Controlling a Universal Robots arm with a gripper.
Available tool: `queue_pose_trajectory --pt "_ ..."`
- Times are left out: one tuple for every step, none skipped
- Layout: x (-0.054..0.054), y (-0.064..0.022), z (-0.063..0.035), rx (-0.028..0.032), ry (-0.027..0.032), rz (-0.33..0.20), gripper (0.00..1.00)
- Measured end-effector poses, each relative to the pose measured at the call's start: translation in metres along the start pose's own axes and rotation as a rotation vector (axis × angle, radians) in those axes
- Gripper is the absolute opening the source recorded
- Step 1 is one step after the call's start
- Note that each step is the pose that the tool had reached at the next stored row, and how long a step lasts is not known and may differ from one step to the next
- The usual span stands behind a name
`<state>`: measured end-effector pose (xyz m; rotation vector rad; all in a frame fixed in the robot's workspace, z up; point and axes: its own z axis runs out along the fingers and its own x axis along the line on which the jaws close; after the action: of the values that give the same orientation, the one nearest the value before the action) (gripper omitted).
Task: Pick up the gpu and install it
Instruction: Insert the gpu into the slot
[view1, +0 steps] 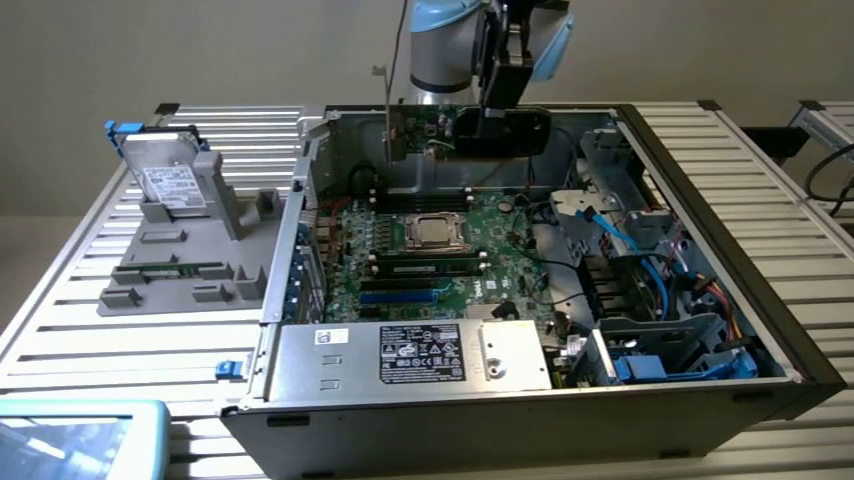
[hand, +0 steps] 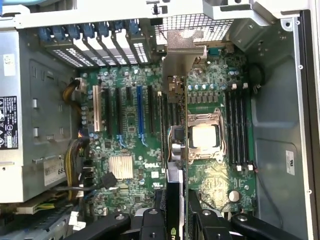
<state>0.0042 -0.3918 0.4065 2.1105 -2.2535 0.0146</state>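
Observation:
In the exterior view my gripper (view1: 465, 138) hangs over the back half of the open computer case (view1: 694, 200), shut on the gpu (view1: 427, 135). The card stands on edge, its metal bracket toward the exterior view's left. It floats above the motherboard (view1: 427, 255) and touches nothing. The wrist view looks straight down the gpu (hand: 183, 55), which is seen edge-on, clamped between the two black fingers (hand: 200, 217) of the gripper (hand: 176, 202). Below the card lie the expansion slots (hand: 140, 115) and the processor socket (hand: 205, 137), with the card's edge running between them.
A grey fixture (view1: 187, 250) at the exterior view's left holds a silver hard drive (view1: 174, 185) and green memory sticks (view1: 174, 268). The power supply (view1: 414, 355) fills the case front. Blue cables and a drive cage (view1: 654, 340) crowd the right. Slot covers (hand: 90, 37) line the case wall.

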Motion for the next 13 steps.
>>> queue_pose_trajectory --pt "0.0000 0.0001 0.0000 0.0005 0.0061 -0.003 0.28" --pt "0.0000 0.0003 0.0000 0.0012 0.0156 -0.006 0.28" --pt "0.0001 0.0004 0.0000 0.0018 0.0223 -0.009 0.28" --pt "0.0001 0.0007 0.0000 0.0021 0.0238 -0.011 0.28" --pt "0.0001 0.0006 0.0001 0.0022 0.0238 -0.013 0.28" --pt "0.0001 0.0006 0.0001 0.0022 0.0238 -0.013 0.28" --pt "0.0001 0.0007 0.0001 0.0022 0.0239 -0.013 0.28" --pt "0.0001 0.0006 0.0001 0.0022 0.0240 -0.013 0.28" --pt "0.0001 0.0007 0.0001 0.0023 0.0239 -0.013 0.28" --pt "0.0001 0.0007 0.0001 0.0022 0.0239 -0.013 0.28" --pt "0.0001 0.0007 0.0001 0.0022 0.0241 -0.012 0.28" --pt "0.0001 0.0010 0.0004 0.0022 0.0239 -0.012 0.28" --pt "0.0001 0.0015 0.0007 0.0024 0.0238 -0.012 0.28"
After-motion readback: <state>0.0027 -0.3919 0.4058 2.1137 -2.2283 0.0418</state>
